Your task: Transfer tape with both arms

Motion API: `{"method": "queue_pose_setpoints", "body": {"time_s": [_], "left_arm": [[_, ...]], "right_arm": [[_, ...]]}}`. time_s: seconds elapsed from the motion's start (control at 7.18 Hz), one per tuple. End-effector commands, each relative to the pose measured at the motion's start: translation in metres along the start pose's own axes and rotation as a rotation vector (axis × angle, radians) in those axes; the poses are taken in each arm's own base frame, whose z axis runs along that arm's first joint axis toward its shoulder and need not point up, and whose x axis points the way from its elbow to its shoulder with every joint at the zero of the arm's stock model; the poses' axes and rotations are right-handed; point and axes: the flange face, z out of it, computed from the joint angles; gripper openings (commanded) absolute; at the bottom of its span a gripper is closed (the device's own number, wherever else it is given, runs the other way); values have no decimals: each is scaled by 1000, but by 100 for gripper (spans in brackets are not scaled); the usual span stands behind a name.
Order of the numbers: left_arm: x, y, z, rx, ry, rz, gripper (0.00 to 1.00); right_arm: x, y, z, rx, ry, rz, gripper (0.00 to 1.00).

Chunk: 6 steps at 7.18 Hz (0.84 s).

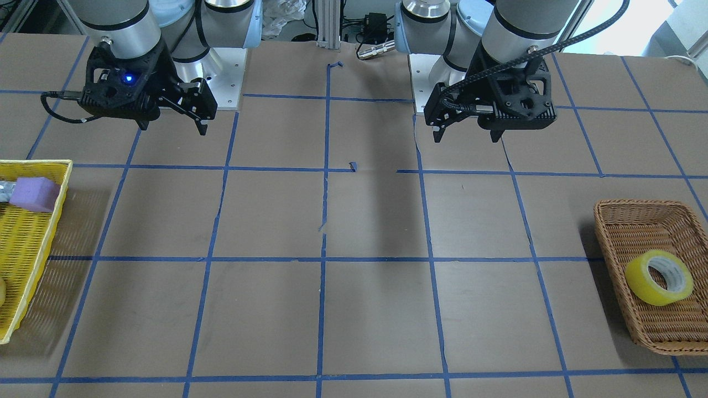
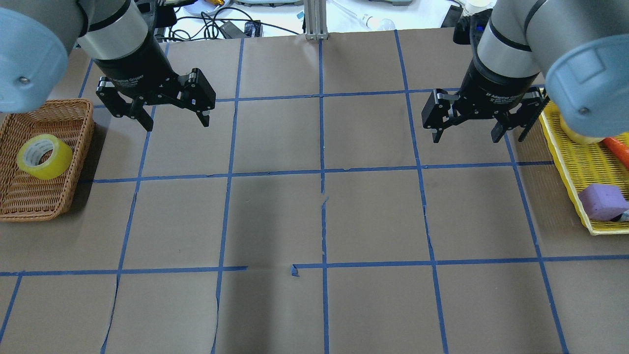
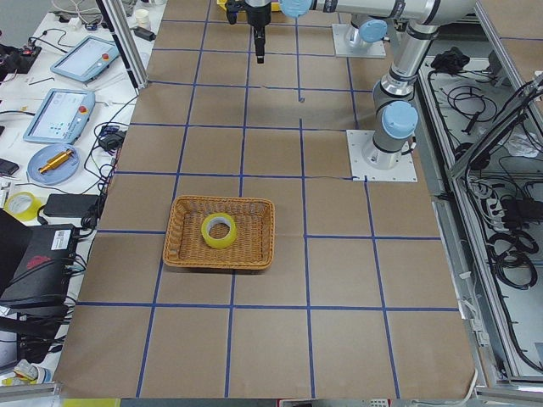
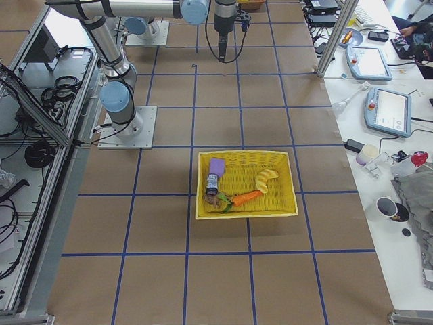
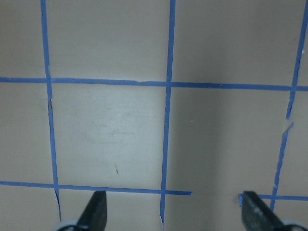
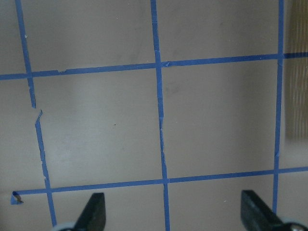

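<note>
Overhead view, clock from table point(image 2: 314, 216) centre: tape point(image 2: 44, 156) is at 9 o'clock, lying in the wicker basket point(image 2: 84, 147) at the table's left edge, core opening facing roughly up, toward the basket's far half. Left gripper point(image 2: 177, 123) is at about 10 o'clock, hanging above the table surface, jaws spread wide and holding no load; it's at roughly 2 o'clock of the basket and clear of its rim. Right gripper point(image 2: 465, 139) is at about 2 o'clock, also off the surface, jaws wide apart and unloaded. Yellow tray point(image 2: 565, 162) is at 3 o'clock, just beside the right gripper, with a purple sponge point(image 2: 602, 201) and a carrot point(image 2: 620, 150) in it. Both wrist views show fingertips point(image 5: 96, 207) point(image 6: 96, 207) set far apart, with only brown table paper and blue grid lines point(image 5: 168, 96) between them. Tape and both grippers are well apart.
</note>
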Motion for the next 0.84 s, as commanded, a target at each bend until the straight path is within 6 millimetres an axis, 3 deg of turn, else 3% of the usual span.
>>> {"method": "queue_pose_setpoints", "body": {"time_s": [0.0,0.7], "left_arm": [[-3,2,-7,14,-4,-3,100],[-4,2,-7,17,0,-8,100]], "right_arm": [[-1,-7,-6,14,-4,3,100],[-1,-7,-3,8,0,13,100]]}}
